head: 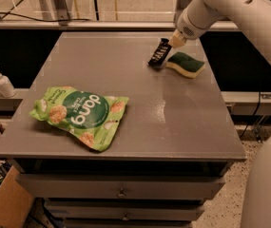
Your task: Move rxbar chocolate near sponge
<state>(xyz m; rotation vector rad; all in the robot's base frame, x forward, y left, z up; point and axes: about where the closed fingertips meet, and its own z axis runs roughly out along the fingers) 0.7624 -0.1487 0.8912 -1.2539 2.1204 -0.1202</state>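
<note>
The rxbar chocolate (pixel 158 54) is a small black wrapper with white lettering, standing tilted at the far right of the grey table (pixel 125 80). Its lower end is at the table surface, just left of the sponge (pixel 186 64). The sponge has a dark green top over a pale yellow base and lies flat. My gripper (pixel 174 41) comes in from the upper right on the white arm and is opening at the upper end of the bar. The fingertips are partly hidden by the bar.
A large green snack bag (pixel 80 115) lies at the front left of the table. A white pump bottle (pixel 2 82) stands on a ledge to the left. Drawers (pixel 120 191) are below the table front. A cardboard box (pixel 4 205) is on the floor at lower left.
</note>
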